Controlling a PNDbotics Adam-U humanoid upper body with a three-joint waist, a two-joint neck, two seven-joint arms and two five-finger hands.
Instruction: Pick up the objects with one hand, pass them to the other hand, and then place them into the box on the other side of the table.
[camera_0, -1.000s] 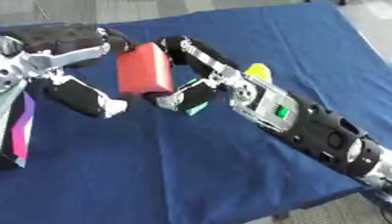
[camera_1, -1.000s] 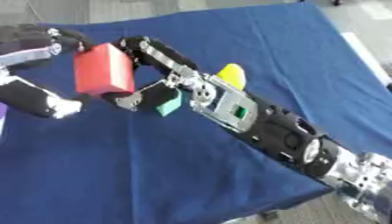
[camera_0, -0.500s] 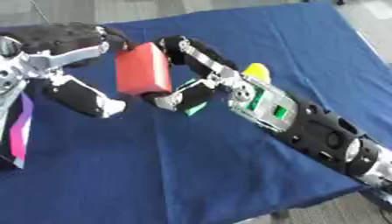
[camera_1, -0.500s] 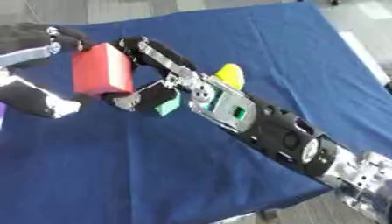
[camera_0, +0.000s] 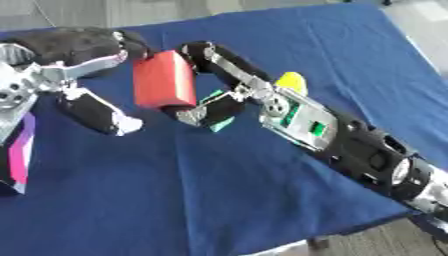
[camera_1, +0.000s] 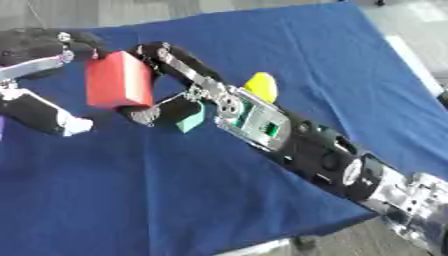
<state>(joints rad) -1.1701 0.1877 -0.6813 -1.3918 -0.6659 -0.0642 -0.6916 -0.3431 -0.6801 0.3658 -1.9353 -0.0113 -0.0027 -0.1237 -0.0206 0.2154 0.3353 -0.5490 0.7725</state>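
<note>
Red block (camera_0: 163, 85) is held above the blue tablecloth (camera_0: 262, 200), between both hands, unchanged over the last second. Right hand (camera_0: 219, 80) fingers curl round it; left hand (camera_0: 83, 55) fingers are spread open at its far side. Handover is judged mid-transfer; release is pending.

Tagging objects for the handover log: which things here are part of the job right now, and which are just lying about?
In the job:
- red block, held up between both hands
- right hand, fingers curled round it
- left hand, open beside it

Lying about for now:
- box at the table's left edge, partly in view
- yellow object beside the right arm
- teal object under the right hand
- blue tablecloth
</note>
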